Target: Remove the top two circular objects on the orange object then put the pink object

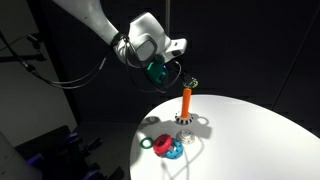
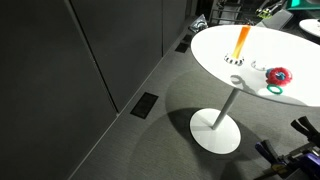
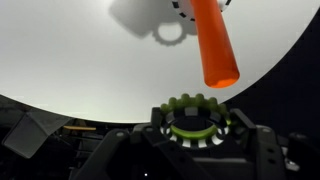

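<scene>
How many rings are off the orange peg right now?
5: a green toothed ring in the gripper; on the table a silver-white gear ring, pink-red ring, blue ring and dark green ring. Others may be hidden.

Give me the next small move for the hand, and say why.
Probably swing the hand sideways, away from the orange peg, and lower it toward bare table. It holds a green toothed ring clear of the peg's top, so the ring looks ready to set down.
</scene>
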